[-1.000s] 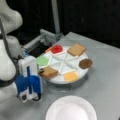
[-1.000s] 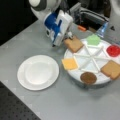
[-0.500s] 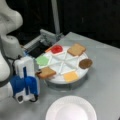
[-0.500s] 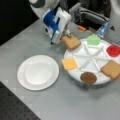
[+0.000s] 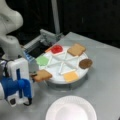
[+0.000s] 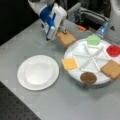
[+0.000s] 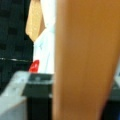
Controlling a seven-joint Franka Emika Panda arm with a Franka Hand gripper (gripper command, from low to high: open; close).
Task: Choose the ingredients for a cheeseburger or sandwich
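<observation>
Your claw [image 6: 62,32] is clamped on one toast square [image 6: 66,38] at the sectioned tray [image 6: 75,72] edge; keep it level, clear of the rim

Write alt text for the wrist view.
A tan toast slice fills most of the wrist view, upright and very close. Behind it at left are a white tray edge, another tan piece and a red piece.

Gripper [image 5: 33,75]: white housing with blue trim, closed on a tan-brown toast slice [image 5: 42,75]. Beyond the jaws, white divided tray [image 6: 88,53] carrying green lettuce [image 6: 93,39], red tomato disc [image 6: 114,50], second tan toast [image 6: 111,69], dark-brown patty [image 6: 88,78], yellow cheese square [image 6: 70,64]. Plain white plate [image 6: 38,72]; grey table [image 6: 75,100].
</observation>
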